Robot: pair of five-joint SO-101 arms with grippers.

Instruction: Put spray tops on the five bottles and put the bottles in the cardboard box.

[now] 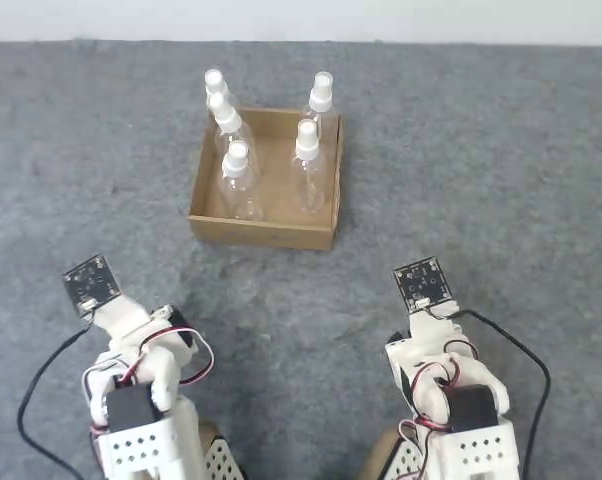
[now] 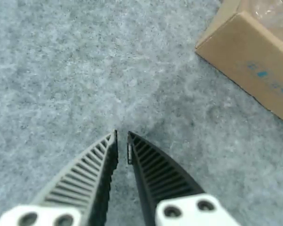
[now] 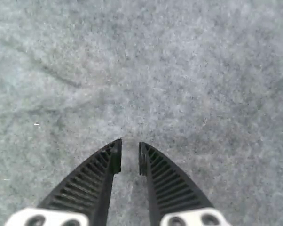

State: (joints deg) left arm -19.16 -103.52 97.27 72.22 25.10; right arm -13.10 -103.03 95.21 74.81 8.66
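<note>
The cardboard box (image 1: 261,232) sits at the middle back of the grey carpet, and its corner (image 2: 254,61) shows in the left wrist view. Several clear bottles stand upright inside it, each with a white spray top, such as the front-left bottle (image 1: 239,182) and the back-right spray top (image 1: 322,90). My left arm (image 1: 131,350) is drawn back at the front left, well short of the box. Its gripper (image 2: 122,134) is shut on nothing over bare carpet. My right arm (image 1: 436,350) is drawn back at the front right, its gripper (image 3: 130,143) also shut and empty.
Grey carpet (image 1: 461,180) covers the whole table around the box. Cables loop beside each arm base at the front edge.
</note>
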